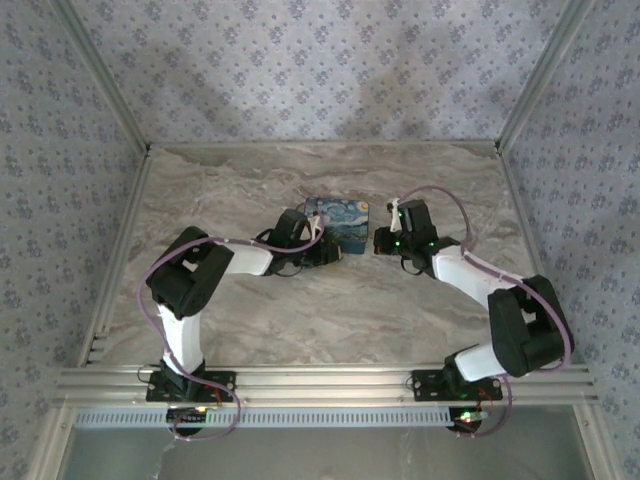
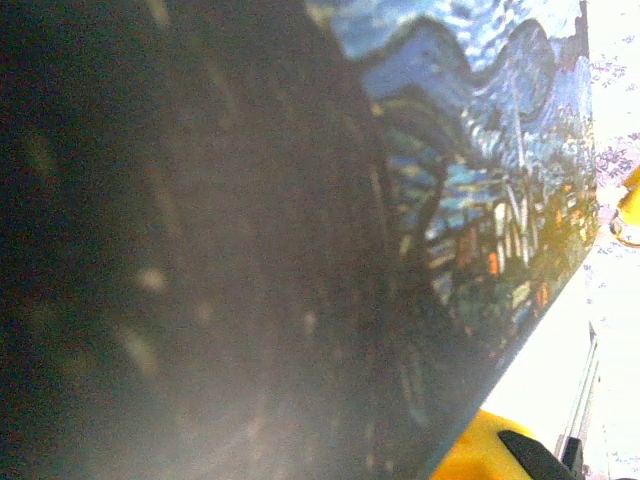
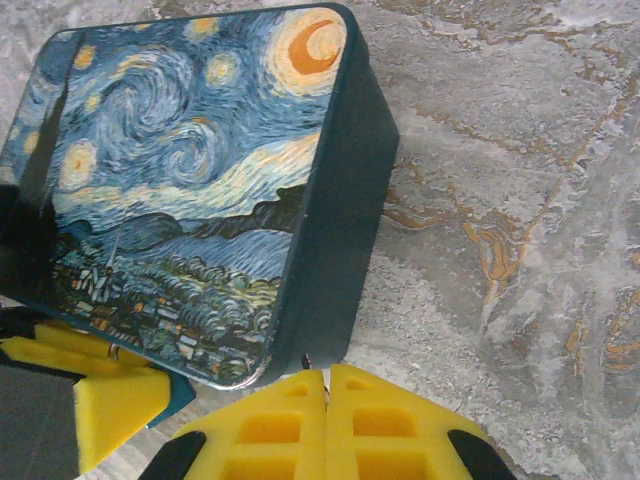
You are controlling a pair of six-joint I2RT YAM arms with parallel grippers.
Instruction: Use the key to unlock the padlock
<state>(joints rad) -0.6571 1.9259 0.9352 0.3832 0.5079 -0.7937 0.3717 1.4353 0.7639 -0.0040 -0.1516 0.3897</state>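
Sitting near the middle of the marble table (image 1: 300, 320), the painted box (image 1: 340, 222) is showing its starry picture upward; the padlock itself I am not able to make out. The right gripper (image 3: 325, 375) is pressing its yellow pads fully together, just beside the box on its right. The left gripper (image 1: 320, 250) is reaching the box's near left corner; whether it is gripping, I cannot tell.
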